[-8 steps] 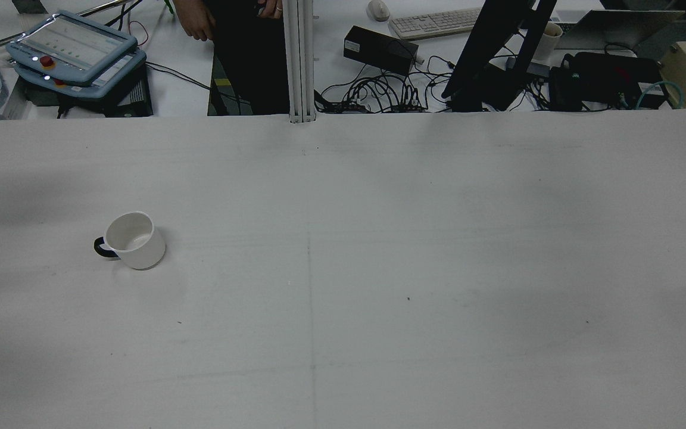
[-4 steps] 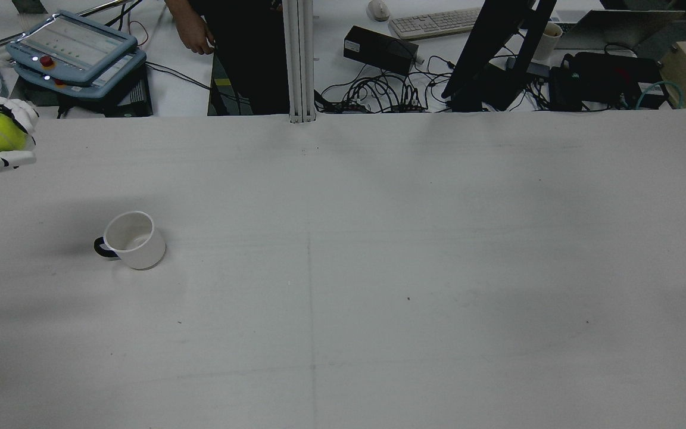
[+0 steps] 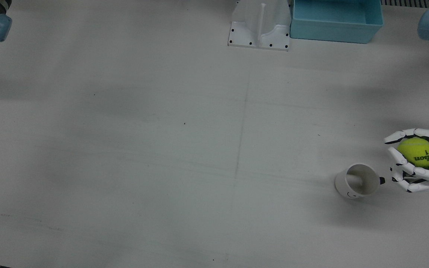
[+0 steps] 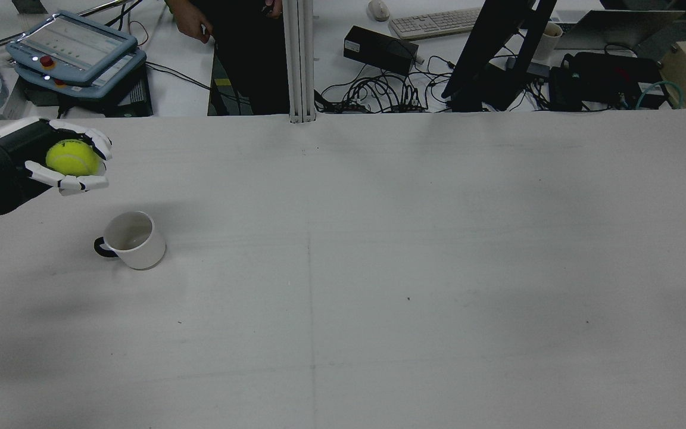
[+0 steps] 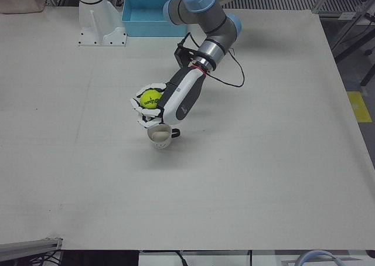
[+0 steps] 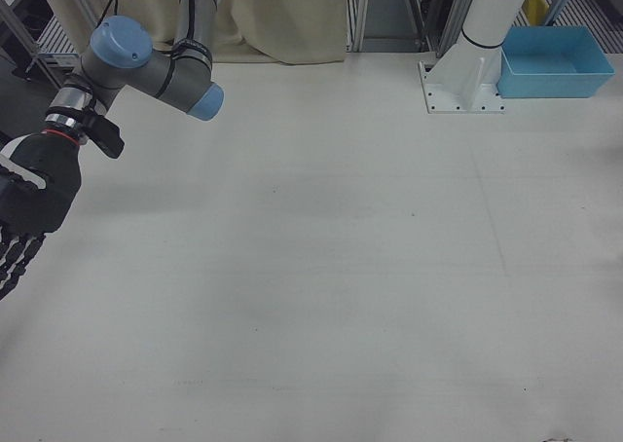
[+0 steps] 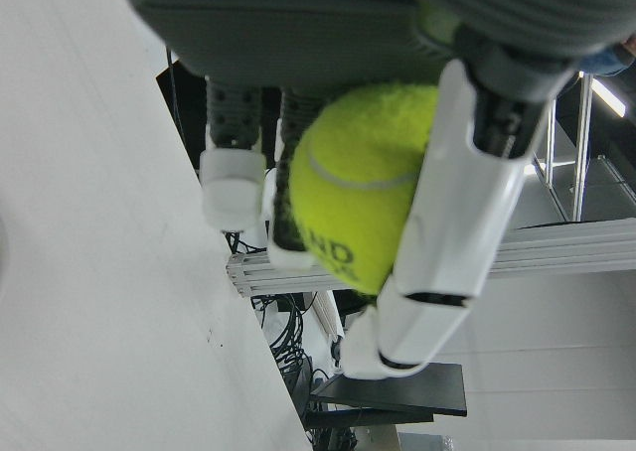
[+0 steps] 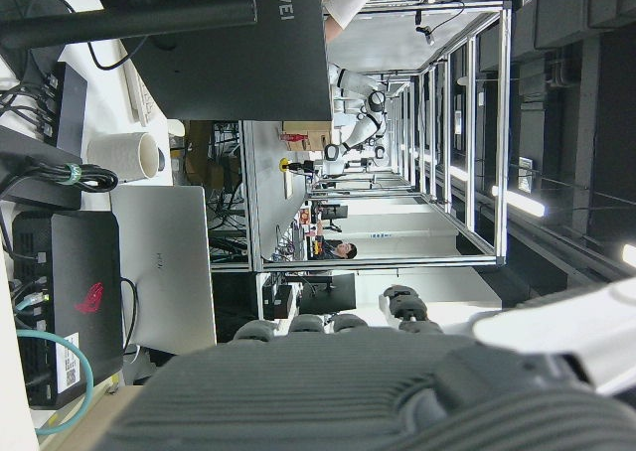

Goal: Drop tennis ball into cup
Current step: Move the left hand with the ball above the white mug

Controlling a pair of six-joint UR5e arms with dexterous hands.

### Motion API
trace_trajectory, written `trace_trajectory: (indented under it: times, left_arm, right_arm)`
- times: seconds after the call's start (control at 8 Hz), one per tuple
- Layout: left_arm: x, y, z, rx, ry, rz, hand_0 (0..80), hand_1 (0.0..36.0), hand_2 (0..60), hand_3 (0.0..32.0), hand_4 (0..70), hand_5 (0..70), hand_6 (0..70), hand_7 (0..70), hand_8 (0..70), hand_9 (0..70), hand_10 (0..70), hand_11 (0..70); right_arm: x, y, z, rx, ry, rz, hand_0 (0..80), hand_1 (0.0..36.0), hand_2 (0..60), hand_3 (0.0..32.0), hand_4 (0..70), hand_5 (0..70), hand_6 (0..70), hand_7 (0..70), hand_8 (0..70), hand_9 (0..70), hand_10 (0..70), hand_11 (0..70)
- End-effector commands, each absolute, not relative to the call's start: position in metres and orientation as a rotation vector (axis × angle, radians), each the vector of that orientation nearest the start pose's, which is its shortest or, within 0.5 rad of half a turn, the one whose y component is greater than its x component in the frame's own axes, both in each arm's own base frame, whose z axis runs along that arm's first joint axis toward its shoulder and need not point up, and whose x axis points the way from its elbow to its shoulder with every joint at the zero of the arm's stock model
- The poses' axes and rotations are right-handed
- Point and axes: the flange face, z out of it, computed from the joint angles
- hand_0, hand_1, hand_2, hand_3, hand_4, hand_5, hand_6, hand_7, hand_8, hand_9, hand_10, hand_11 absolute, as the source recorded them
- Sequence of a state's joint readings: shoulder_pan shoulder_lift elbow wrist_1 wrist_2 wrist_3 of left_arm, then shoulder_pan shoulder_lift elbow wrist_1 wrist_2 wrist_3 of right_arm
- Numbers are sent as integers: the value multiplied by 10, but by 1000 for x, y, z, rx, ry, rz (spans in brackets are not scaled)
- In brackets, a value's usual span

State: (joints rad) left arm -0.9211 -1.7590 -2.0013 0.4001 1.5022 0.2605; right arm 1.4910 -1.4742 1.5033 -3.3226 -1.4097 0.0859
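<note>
One ball (image 4: 72, 158), one cup (image 4: 134, 241): left hand (image 4: 72, 162) is gripping the ball; the right-front view and its own wrist camera show the right hand (image 6: 21, 230), holding nothing.

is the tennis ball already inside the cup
No, the tennis ball sits in the left hand, whose fingers wrap it beside the white cup, and the cup's inside shows empty.

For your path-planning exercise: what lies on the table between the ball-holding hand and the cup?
Nothing: in the front view, only bare table separates the left hand from the cup.
</note>
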Motion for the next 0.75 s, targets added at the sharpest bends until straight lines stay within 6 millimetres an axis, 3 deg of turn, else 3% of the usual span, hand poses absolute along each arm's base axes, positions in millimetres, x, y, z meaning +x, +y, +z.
trace_trajectory:
  times: [0.0, 0.25, 0.38, 0.5, 0.62]
  left_arm:
    - [219, -505, 449, -362, 2071, -1564, 800, 360, 600, 0, 657, 249, 377, 700, 649, 700, 700, 700]
    - [218, -506, 449, -375, 2108, -1540, 800, 360, 600, 0, 636, 244, 365, 700, 621, 700, 700, 700]
    - [220, -506, 445, -391, 2135, -1511, 764, 360, 600, 0, 554, 217, 320, 700, 540, 700, 700, 700]
    - [222, -507, 442, -394, 2150, -1493, 762, 360, 396, 0, 304, 142, 163, 454, 246, 396, 321, 484]
    - [222, -507, 443, -392, 2151, -1489, 639, 359, 344, 0, 135, 101, 67, 129, 66, 113, 73, 138]
  right_arm:
    - [108, -525, 688, -22, 1980, -2296, 0, 0, 0, 0, 0, 0, 0, 0, 0, 0, 0, 0]
    - [108, -525, 688, -22, 1980, -2296, 0, 0, 0, 0, 0, 0, 0, 0, 0, 0, 0, 0]
    - [108, -525, 688, -22, 1980, -2296, 0, 0, 0, 0, 0, 0, 0, 0, 0, 0, 0, 0]
    - [108, -525, 688, -22, 1980, -2296, 0, 0, 0, 0, 0, 0, 0, 0, 0, 0, 0, 0]
    - [108, -525, 688, -22, 1980, -2296, 0, 0, 0, 0, 0, 0, 0, 0, 0, 0, 0, 0]
